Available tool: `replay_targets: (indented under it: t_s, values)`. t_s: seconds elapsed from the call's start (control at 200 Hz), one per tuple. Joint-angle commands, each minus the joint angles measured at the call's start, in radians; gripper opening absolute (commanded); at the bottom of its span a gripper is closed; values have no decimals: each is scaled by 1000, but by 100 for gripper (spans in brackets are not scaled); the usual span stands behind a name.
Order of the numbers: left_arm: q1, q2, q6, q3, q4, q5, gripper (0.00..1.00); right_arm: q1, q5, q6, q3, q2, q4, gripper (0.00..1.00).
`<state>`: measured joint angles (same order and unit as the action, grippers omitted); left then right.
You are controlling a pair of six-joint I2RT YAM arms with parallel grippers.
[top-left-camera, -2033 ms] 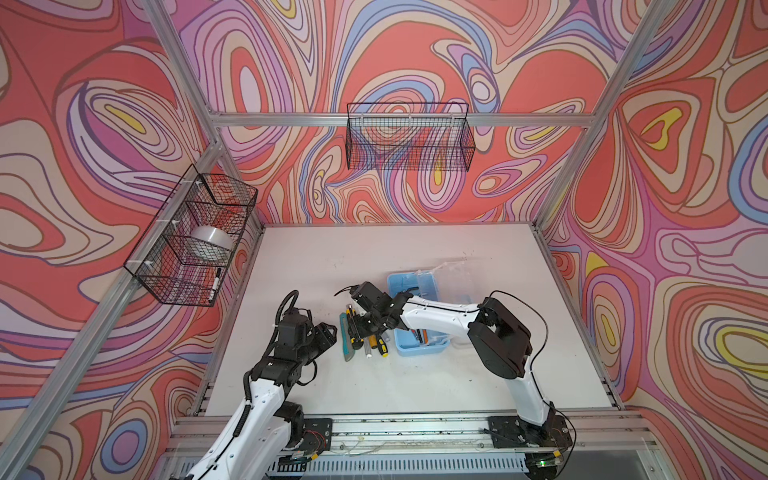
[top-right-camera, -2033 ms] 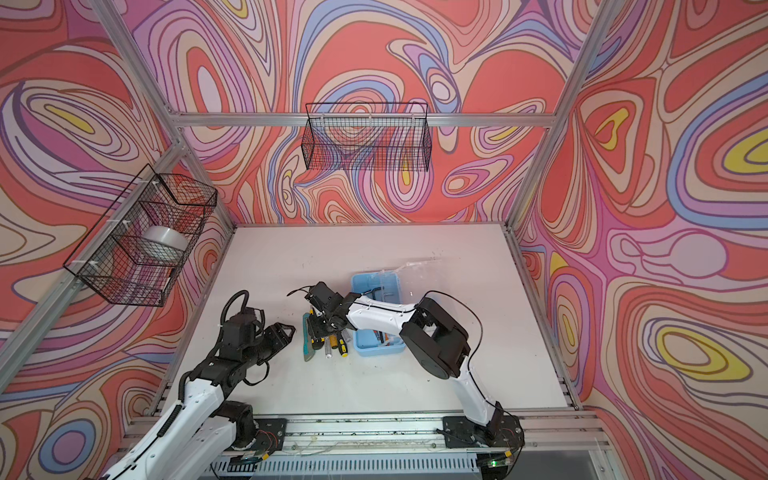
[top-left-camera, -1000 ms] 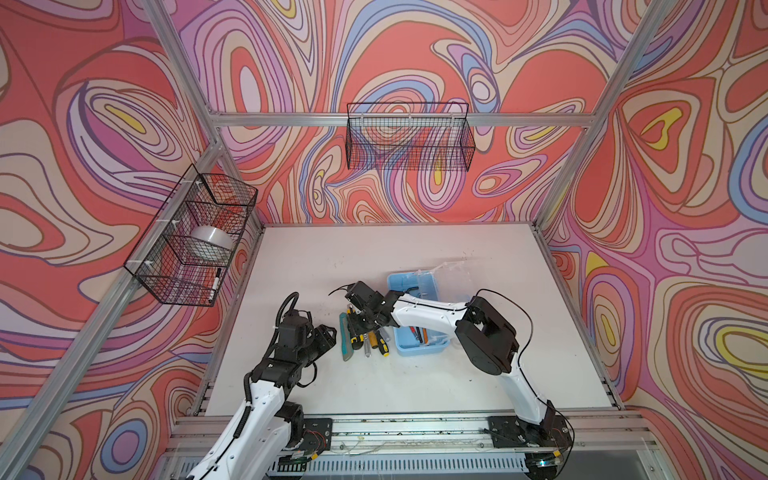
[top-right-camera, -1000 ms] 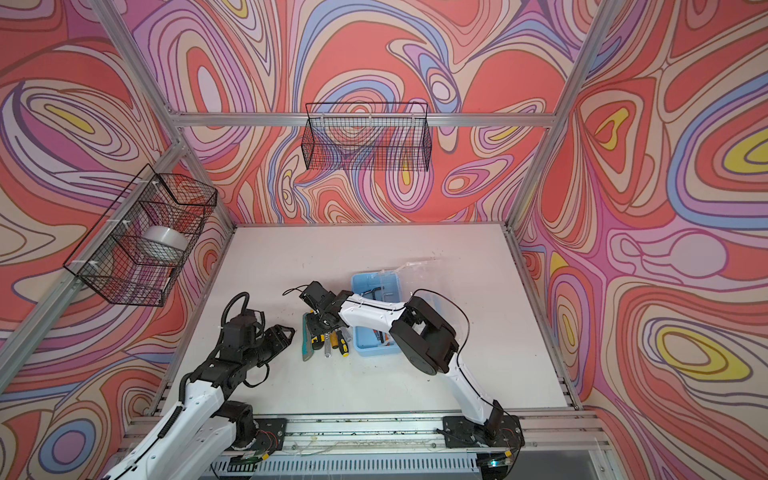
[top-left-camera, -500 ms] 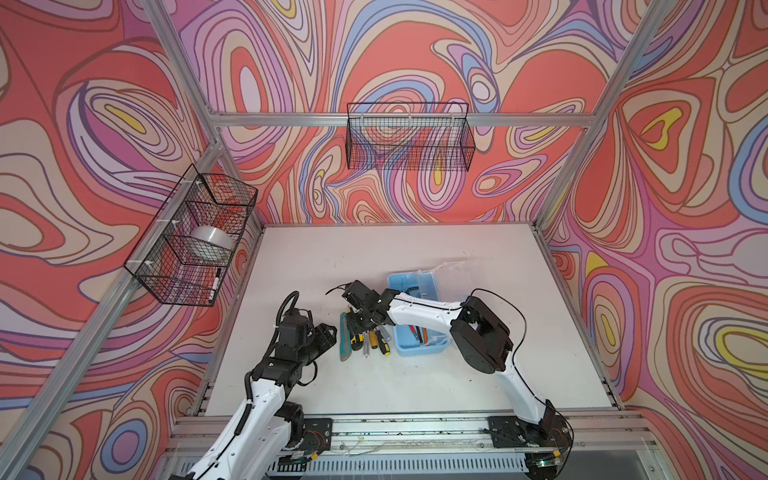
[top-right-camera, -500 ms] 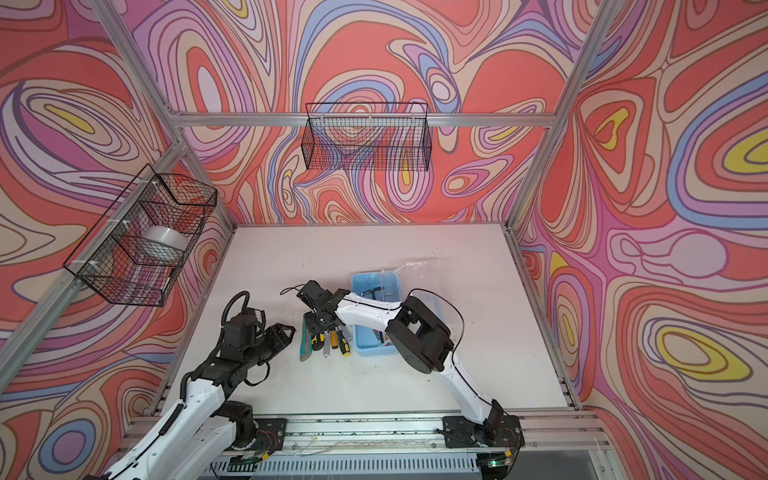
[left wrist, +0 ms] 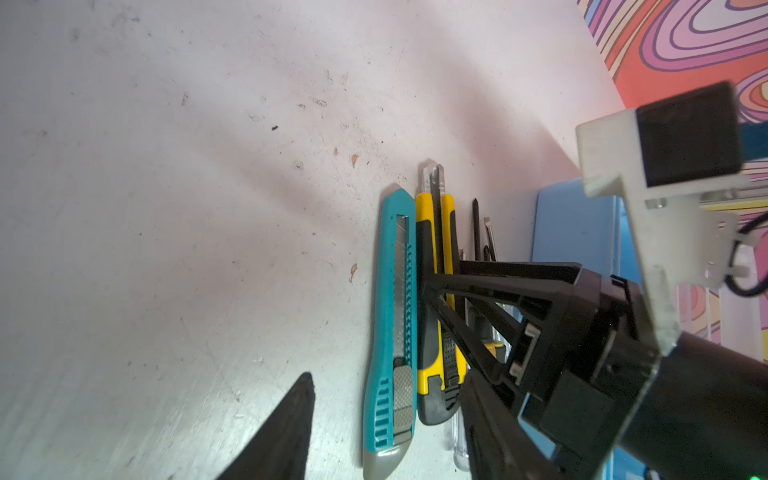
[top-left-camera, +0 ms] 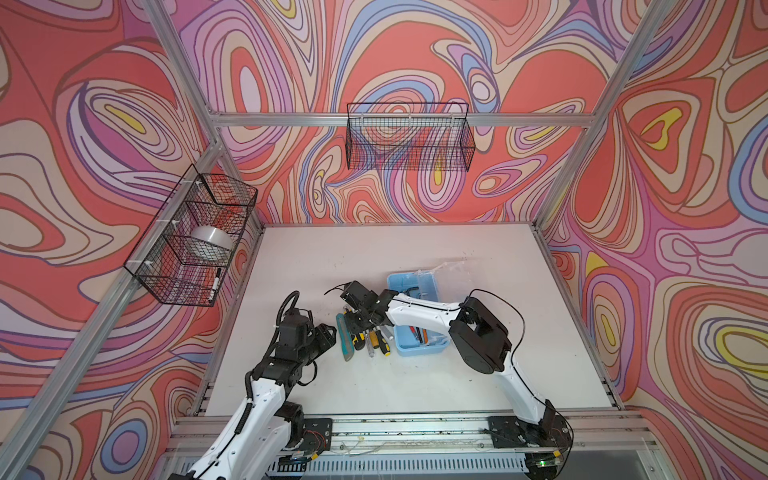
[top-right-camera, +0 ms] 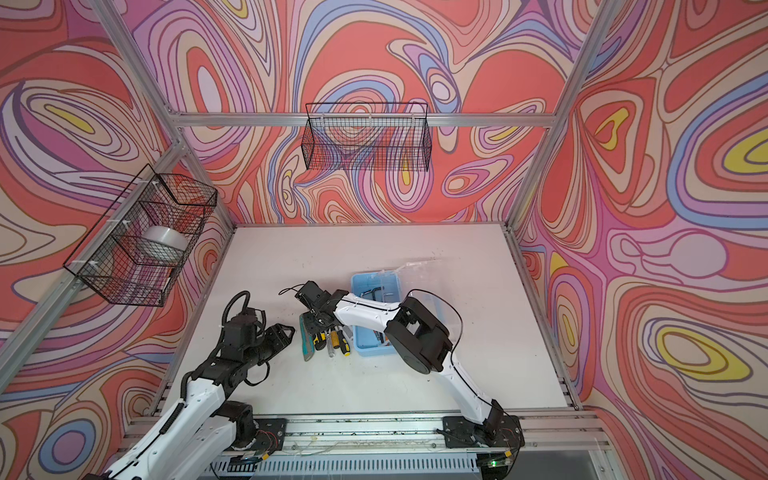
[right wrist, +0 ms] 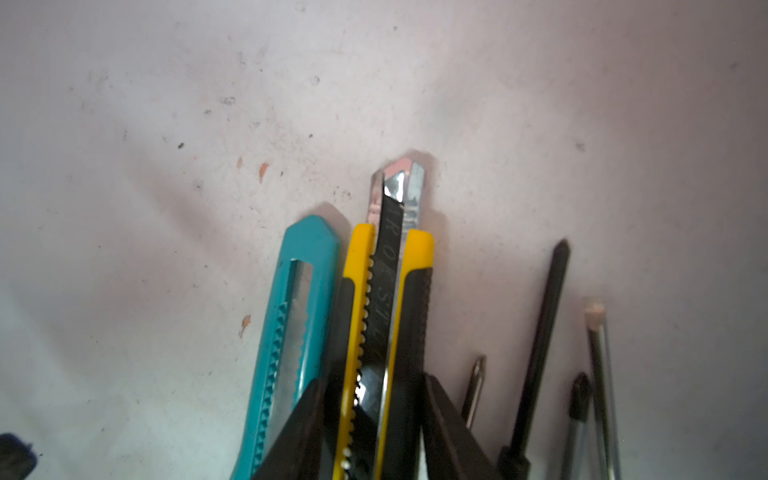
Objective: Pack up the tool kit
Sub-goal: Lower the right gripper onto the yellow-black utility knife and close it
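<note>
Item: yellow utility knife (right wrist: 386, 311), lying on the table (top-left-camera: 374, 249) left of the open light-blue case (top-left-camera: 422, 352), beside the teal knife (right wrist: 291, 311). The right gripper (right wrist: 374, 380) straddles it, fingers narrower than a second ago; whether they pinch it yet cannot be told. The left gripper (top-left-camera: 323, 336) is unchanged, fingers spread and empty.

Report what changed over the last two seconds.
The right gripper edged leftward, away from the light-blue case, over the tool row. Its fingers narrowed around the yellow utility knife, grip not confirmed. Nothing was lifted or released. The left gripper, screwdrivers and case stayed about put; the teal utility knife's far end shifted left.
</note>
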<state>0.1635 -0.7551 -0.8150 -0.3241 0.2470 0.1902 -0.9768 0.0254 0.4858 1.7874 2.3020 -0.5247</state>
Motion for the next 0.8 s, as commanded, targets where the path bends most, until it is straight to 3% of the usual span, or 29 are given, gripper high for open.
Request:
replay_targets:
  t_s: [0.0, 0.325, 0.556, 0.711, 0.796]
  values:
    - [-5, 3, 11, 3, -9, -17, 57, -1, -43, 4, -37, 15, -43, 31]
    - [-6, 7, 16, 3, -6, -35, 56, -1, -71, 22, -80, -58, -17, 23]
    - [-6, -15, 16, 10, -23, -33, 56, -1, -26, 28, -103, -76, 16, 22]
    - [-6, -13, 16, 12, -23, -35, 56, -2, -15, 26, -111, -84, 20, 38]
    - [-6, -13, 16, 11, -23, -38, 56, -2, -26, 23, -117, -99, 24, 41]
